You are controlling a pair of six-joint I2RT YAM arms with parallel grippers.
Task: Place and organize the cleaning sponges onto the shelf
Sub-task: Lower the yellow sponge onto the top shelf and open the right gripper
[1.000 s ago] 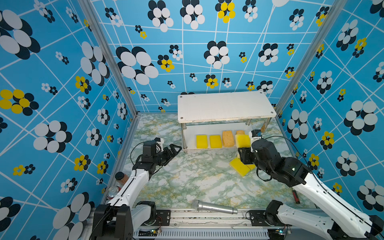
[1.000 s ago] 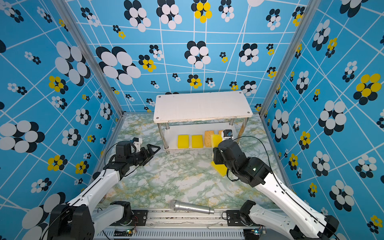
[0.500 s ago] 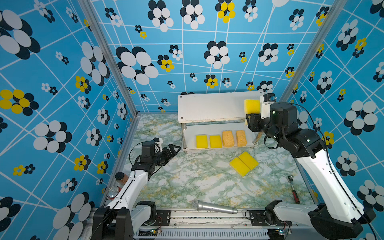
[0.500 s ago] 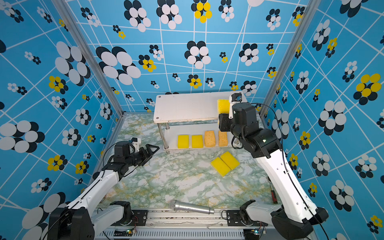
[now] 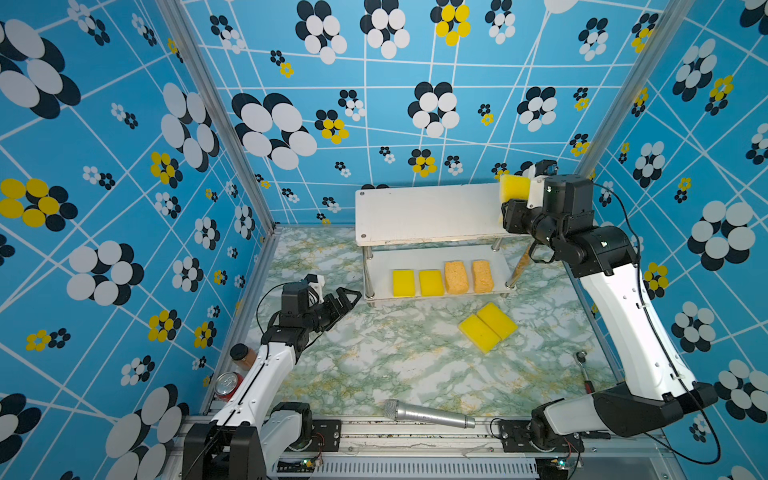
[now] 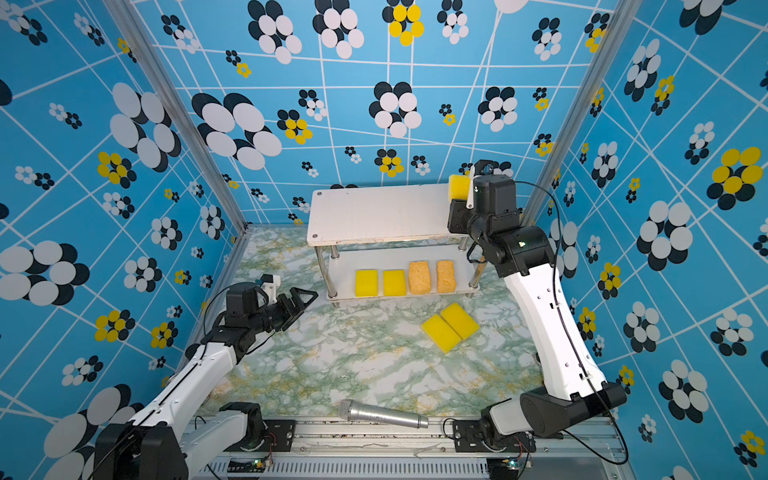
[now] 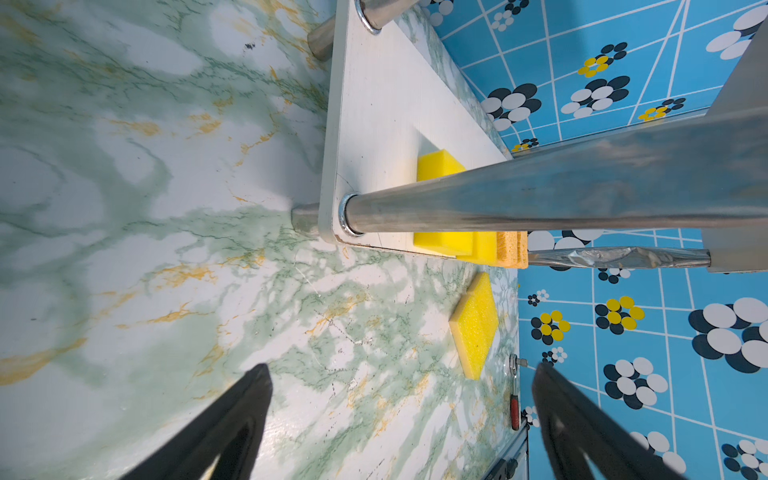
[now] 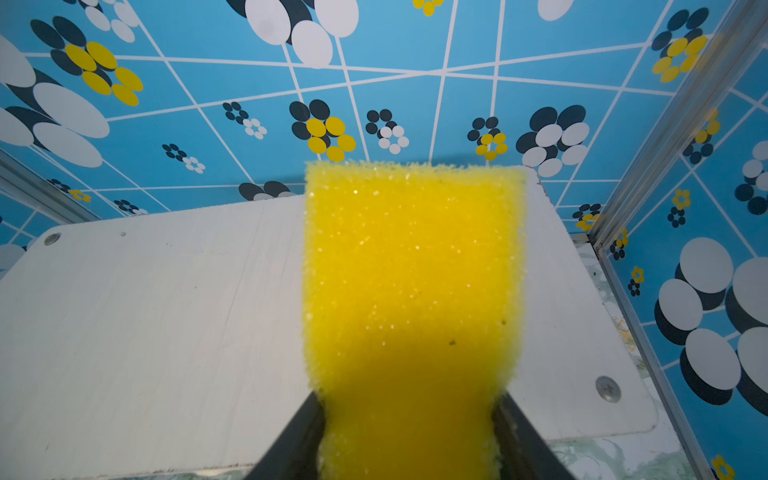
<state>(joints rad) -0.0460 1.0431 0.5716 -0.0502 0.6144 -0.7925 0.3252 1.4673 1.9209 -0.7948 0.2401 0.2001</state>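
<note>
My right gripper (image 8: pixel 409 436) is clamped on the near end of one long yellow sponge (image 8: pixel 411 270), and the foam is pinched narrow between the jaws. The sponge sits over the right end of the top board of the shelf (image 5: pixel 424 212). I cannot tell whether its far end touches the board. On the lower board, four items lie in a row: two small yellow sponges (image 5: pixel 403 283) (image 5: pixel 431 282) to the left and two orange-tan sponges (image 5: pixel 456 277) (image 5: pixel 482 276) to the right. Two flat yellow sponges (image 5: pixel 479 333) (image 5: pixel 497 320) lie touching side by side on the table (image 5: pixel 374 365), in front of the shelf. My left gripper (image 7: pixel 401 370) hangs near the shelf's front left leg, jaws wide apart and empty.
</note>
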